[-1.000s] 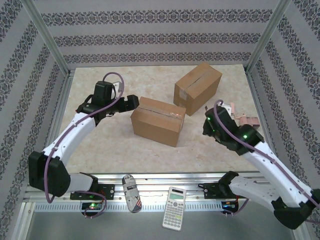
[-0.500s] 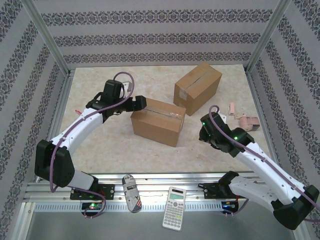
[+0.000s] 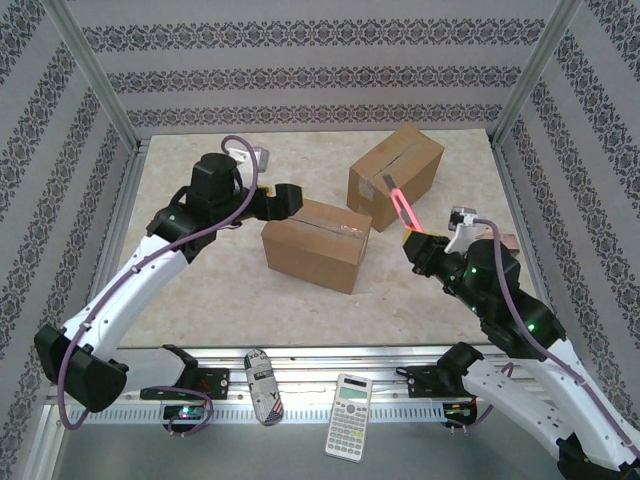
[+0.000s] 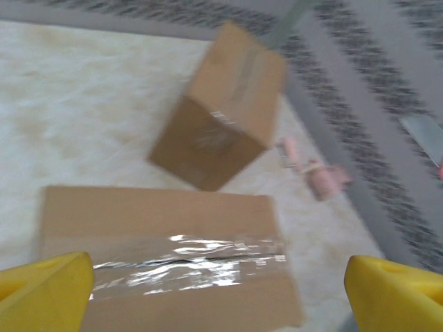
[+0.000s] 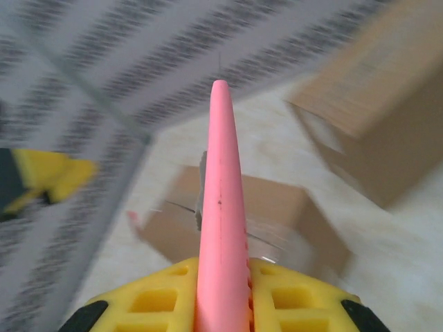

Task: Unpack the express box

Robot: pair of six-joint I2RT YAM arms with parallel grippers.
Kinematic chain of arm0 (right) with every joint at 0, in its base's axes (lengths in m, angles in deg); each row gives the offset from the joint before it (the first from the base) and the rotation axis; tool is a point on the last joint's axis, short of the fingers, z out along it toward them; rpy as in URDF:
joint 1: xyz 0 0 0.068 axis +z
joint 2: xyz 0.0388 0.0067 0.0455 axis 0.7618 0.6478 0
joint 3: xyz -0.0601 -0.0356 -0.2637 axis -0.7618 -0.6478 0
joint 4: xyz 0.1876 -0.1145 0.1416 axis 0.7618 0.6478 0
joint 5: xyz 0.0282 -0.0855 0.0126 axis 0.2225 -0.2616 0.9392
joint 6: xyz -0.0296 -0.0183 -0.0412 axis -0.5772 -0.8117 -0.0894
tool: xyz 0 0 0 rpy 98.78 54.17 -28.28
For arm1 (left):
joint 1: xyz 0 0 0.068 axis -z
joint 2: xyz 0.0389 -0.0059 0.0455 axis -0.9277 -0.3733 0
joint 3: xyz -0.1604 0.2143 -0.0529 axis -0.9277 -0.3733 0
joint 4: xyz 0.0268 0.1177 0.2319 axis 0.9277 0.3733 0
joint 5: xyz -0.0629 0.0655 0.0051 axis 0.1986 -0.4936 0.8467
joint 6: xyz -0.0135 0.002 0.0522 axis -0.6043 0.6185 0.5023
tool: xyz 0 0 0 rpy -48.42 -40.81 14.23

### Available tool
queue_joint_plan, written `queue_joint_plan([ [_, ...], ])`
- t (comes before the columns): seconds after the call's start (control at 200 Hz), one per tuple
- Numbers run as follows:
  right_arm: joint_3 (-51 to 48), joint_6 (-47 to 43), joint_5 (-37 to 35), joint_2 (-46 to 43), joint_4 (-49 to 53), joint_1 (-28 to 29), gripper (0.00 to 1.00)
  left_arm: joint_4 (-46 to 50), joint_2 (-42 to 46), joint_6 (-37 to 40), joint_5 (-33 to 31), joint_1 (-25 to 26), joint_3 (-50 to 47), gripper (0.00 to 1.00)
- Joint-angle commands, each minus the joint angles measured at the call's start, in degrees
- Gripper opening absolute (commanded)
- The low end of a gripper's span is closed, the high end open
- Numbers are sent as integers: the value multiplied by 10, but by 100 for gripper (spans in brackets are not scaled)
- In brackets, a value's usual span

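Task thing: taped brown cardboard box (image 3: pixel 315 240) at centre of the table (image 3: pixel 230 300), with a clear tape seam (image 4: pixel 173 266) running along its lid. A second brown cardboard box (image 3: pixel 395 172) lies at its 1 o'clock, apart.

At the near box's 3 o'clock is the right claw (image 3: pixel 420 242), clamped on a slim pink plastic cutter (image 3: pixel 398 203). The tip is raised toward 11 o'clock, off the box.

At the box's 10 o'clock edge is the left claw (image 3: pixel 285 198), jaws wide apart over the lid end. It isn't touching the box.

The step looks like bringing the cutter and the open left claw together above the box. To slit the tape well later:
- Pin the lid end with the left claw first.
- Lower the cutter tip onto the seam's 3 o'clock end.
- Keep a shallow angle and light depth so the contents aren't cut.
- Draw straight along the tape and stop short of the left claw.
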Motion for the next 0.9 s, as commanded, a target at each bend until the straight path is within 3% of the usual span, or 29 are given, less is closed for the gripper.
queue_joint_plan([
  [0.0, -29, -31, 157, 35, -215, -6, 0, -104, -16, -18, 120, 36, 0, 94],
  [0.145, -31, -10, 205, 93, -337, -8, 0, -236, -28, -53, 163, 73, -15, 96],
  [0.4, -59, 44, 180, 136, -448, -10, 0, -493, -19, -150, 151, 77, -108, 100],
  [0.555, -75, 74, 193, 155, -486, -11, 0, -544, -35, -170, 141, 77, -114, 100],
  [0.725, -93, 98, 190, 163, -507, -11, 0, -660, -55, -208, 134, 77, -135, 100],
  [0.894, -97, 111, 204, 170, -523, -11, 0, -681, -89, -229, 136, 77, -113, 96],
])
